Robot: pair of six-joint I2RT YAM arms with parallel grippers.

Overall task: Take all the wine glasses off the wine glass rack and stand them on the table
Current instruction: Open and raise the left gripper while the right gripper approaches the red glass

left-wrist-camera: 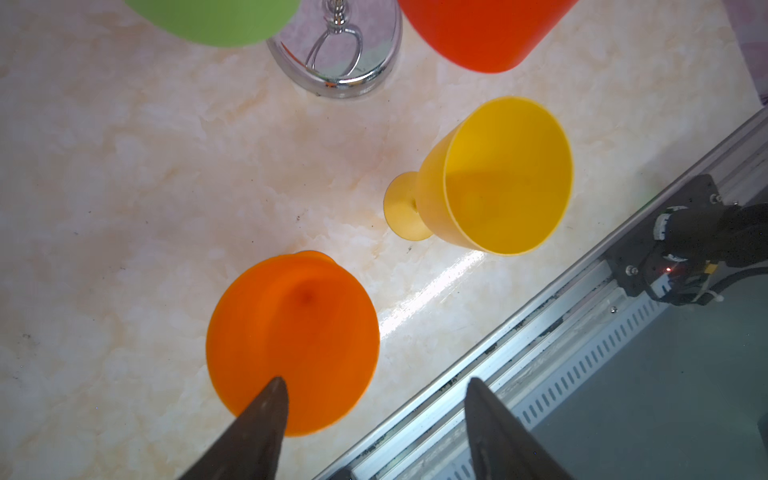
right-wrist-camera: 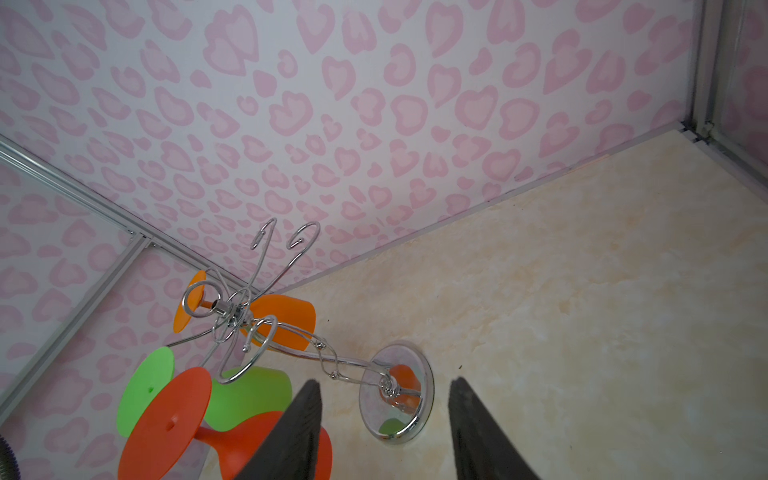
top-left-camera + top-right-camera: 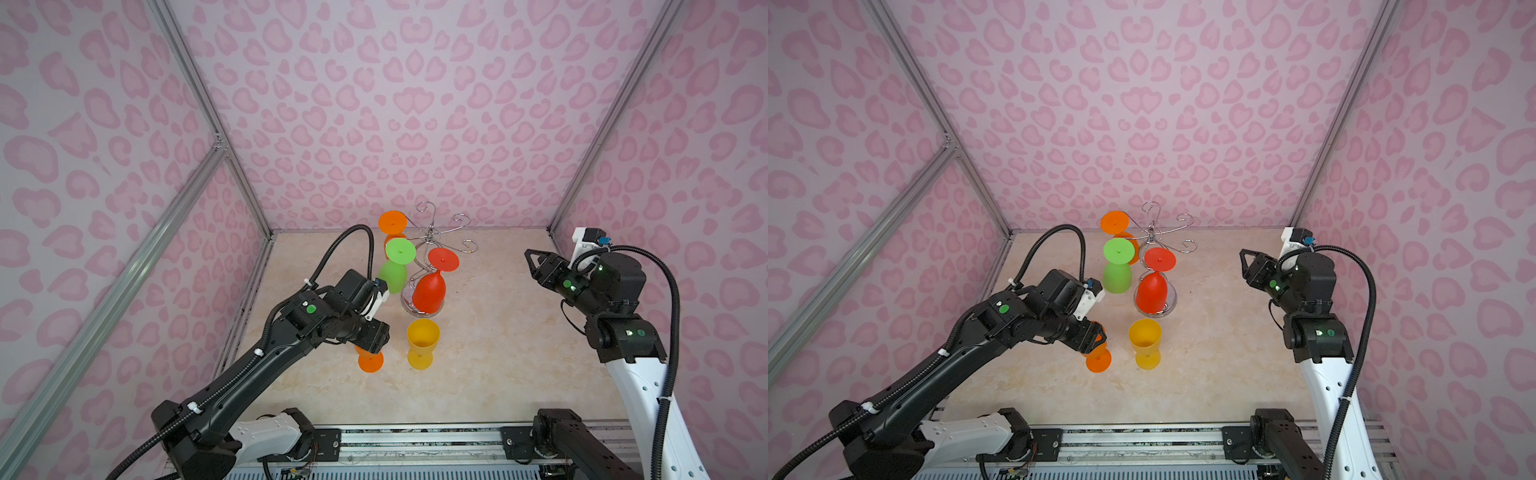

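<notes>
The chrome wine glass rack (image 3: 432,237) stands at the back middle of the table, its round base (image 1: 336,75) close in the left wrist view. Three wine glasses hang upside down from it: orange (image 3: 392,222), green (image 3: 395,270) and red (image 3: 430,291). Another orange wine glass (image 3: 370,360) stands upright on the table in front left of the rack. My left gripper (image 3: 374,338) hovers just over it, open, with one finger (image 1: 266,415) overlapping its rim (image 1: 293,340) and nothing held. My right gripper (image 3: 532,266) is open and empty, off to the rack's right.
A yellow wine glass (image 3: 423,343) stands upright in front of the rack, right of the orange one. Pink patterned walls close the table (image 3: 498,374) in on three sides. A metal rail (image 3: 415,440) runs along the front edge.
</notes>
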